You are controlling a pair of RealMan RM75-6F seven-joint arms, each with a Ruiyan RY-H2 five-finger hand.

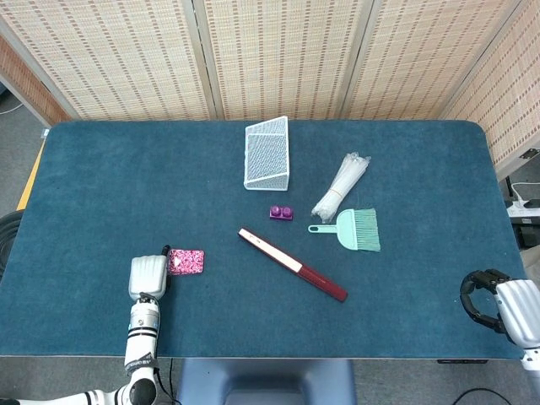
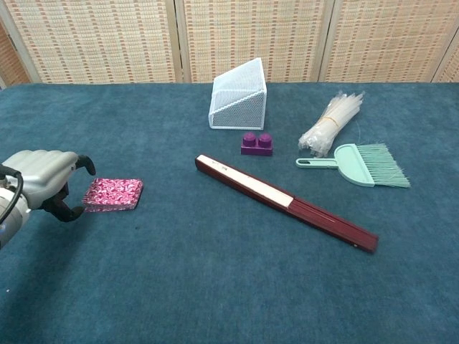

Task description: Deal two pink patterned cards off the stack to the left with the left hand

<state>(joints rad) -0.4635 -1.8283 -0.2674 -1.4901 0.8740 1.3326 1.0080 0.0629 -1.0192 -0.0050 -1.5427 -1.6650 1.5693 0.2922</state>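
Pink patterned card stack (image 1: 186, 261): in the head view, it lay on your blue felt table (image 1: 101, 186), your left hand (image 1: 148, 276) just beside its left edge; your right hand (image 1: 498, 308), fingers curled on nothing, sat at the right edge. Chest view: stack (image 2: 112, 194) flat, left hand (image 2: 44, 183) released, fingers (image 2: 80, 162) apart, grasping nothing.

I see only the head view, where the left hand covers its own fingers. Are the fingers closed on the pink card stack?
Observer: No. In the chest view the left hand has its fingers curled but apart, holding nothing, just beside the left edge of the pink card stack.
Operator: Is any card lifted from the stack?
Observer: The chest view shows the stack's front edge: several cards thick, squared, none raised or sliding out.
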